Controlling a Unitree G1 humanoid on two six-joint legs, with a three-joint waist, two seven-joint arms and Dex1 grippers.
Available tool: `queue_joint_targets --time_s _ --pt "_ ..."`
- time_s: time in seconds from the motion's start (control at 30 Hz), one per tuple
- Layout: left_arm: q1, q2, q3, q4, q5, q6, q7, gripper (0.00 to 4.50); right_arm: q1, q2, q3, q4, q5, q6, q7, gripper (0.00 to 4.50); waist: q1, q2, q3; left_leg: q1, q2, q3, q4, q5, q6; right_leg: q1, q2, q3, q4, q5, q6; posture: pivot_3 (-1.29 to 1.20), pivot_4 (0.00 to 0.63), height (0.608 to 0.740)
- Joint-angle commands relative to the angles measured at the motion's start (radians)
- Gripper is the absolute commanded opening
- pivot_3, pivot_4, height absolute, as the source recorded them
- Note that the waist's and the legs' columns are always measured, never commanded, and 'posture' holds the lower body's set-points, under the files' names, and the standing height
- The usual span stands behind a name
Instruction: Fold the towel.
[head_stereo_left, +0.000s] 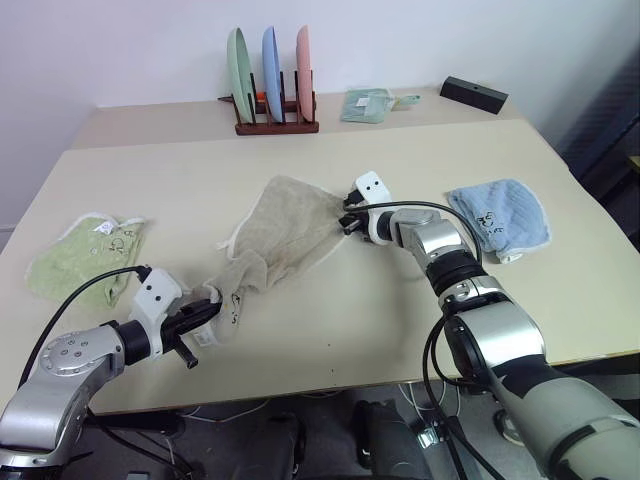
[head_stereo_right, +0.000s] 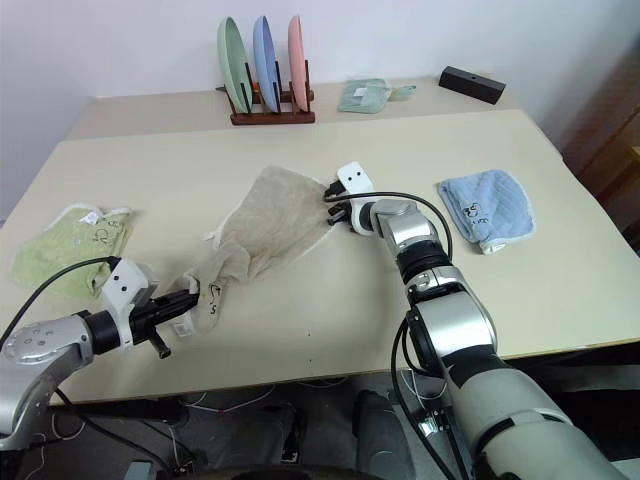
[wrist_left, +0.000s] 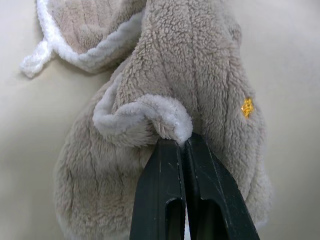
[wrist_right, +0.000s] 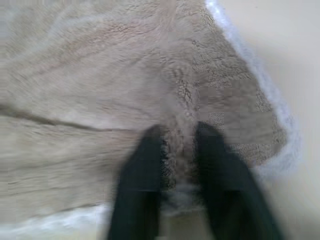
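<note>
At the far left of the head view, a crumpled light green terry towel with white edging (head_stereo_left: 85, 256) lies flat on the pale beige table (head_stereo_left: 330, 330). Just below and to its right, in the lower left of the frame, the left gripper (head_stereo_left: 212, 312) has its two black fingers pressed together on a bunched corner of the beige terry cloth towel with white edging (head_stereo_left: 285, 235). The left wrist view confirms that pinch: the fingers (wrist_left: 165, 195) meet on a rolled fold of white hem, with a small orange embroidered mark on the pile nearby.

The beige towel stretches diagonally across the centre of the frame, narrow and gathered at its lower left end, fanning wider toward the upper right, where it lies on the tabletop.

At that upper right corner, slightly right of centre, the right gripper (head_stereo_left: 347, 222) meets the towel's edge. In the right wrist view its fingers (wrist_right: 140, 190) sit narrowly apart with a ridge of beige pile squeezed between them, close to the white hem.

At the top centre of the frame a wooden rack holds three upright plates, green, blue and pink (head_stereo_left: 272, 80). Right of it lies a small folded pale green cloth (head_stereo_left: 366, 104), then a black rectangular box (head_stereo_left: 474, 94). In the right middle, a rumpled light blue towel (head_stereo_left: 500, 218) rests on the table.
</note>
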Motion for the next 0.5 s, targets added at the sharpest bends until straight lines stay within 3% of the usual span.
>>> queue_joint_targets --time_s 0.03,0.2,0.33,0.5 --pt "-0.005 0.006 0.029 -0.006 -0.001 -0.026 -0.004 0.0 0.0 -0.014 -0.041 -0.023 0.025 0.043 -0.005 0.04 0.001 0.0 0.0 0.0 0.0 0.0 0.0 0.0 0.0 0.0 0.0 0.0 0.0 0.0 0.0 0.0 0.15 0.74" --pt "-0.031 -0.001 0.034 -0.005 0.001 -0.034 0.014 0.0 0.123 -0.146 -0.034 -0.326 0.053 0.14 0.128 0.04 0.008 0.001 0.001 -0.003 0.0 -0.001 0.0 0.0 0.0 -0.001 0.0 -0.001 -0.001 0.0 0.0 0.0 0.15 0.74" --pt "-0.076 -0.012 0.035 0.012 0.004 -0.048 0.037 0.0 0.352 -0.348 -0.034 -0.758 0.15 0.269 0.323 0.04 0.023 0.002 0.001 -0.004 -0.001 -0.001 0.0 -0.001 0.001 -0.002 -0.001 -0.001 -0.002 0.0 0.0 0.0 0.15 0.74" --pt "-0.149 -0.027 0.005 0.052 0.011 -0.055 0.044 0.0 0.642 -0.588 -0.044 -1.157 0.264 0.256 0.535 0.04 0.019 0.002 0.001 -0.002 0.001 0.0 0.0 -0.004 0.007 -0.001 -0.001 -0.001 -0.002 0.0 0.001 0.0 0.15 0.74"
